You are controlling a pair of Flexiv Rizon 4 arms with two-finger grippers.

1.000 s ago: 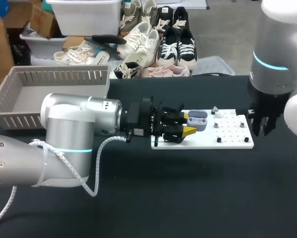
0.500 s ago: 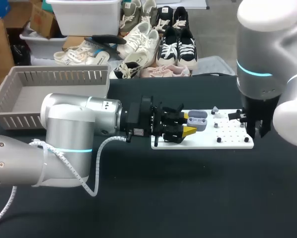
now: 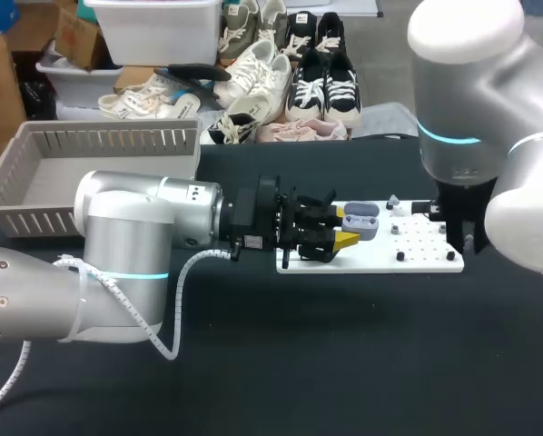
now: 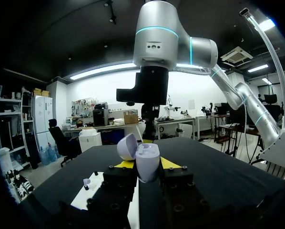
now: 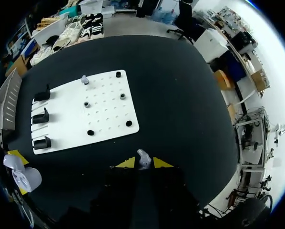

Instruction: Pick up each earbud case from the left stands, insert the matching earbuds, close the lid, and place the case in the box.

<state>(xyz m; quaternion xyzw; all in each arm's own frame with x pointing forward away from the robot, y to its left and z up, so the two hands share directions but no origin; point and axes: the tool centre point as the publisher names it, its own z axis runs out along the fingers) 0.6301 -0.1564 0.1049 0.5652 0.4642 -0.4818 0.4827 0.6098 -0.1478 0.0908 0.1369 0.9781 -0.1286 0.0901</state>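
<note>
On a black table [image 3: 253, 363], a white pegboard [image 3: 430, 262] is laid flat near the middle, and a grey slatted basket [image 3: 99, 138] is set well apart from it at the far left corner. Across the board's left end, the left gripper [image 4: 147, 164] is held level with the table. Its yellow-tipped fingers are clenched from two sides on a pale lilac earbud case [image 4: 147, 162]. The case is kept just above the board with its opening turned upward and its lid [image 4: 126, 145] swung open. Near the board's right edge, the right gripper [image 5: 143, 163] is pointed straight down at the table from above. A small grey earbud [image 5: 143, 156] is pinched between its two yellow tips. A second earbud [image 5: 85, 79] is seen standing on the board near its far edge, among several short black pegs [image 5: 128, 123]. Three black stands [image 5: 40, 117] are lined up in a row along the board's left end, close to the held case.
</note>
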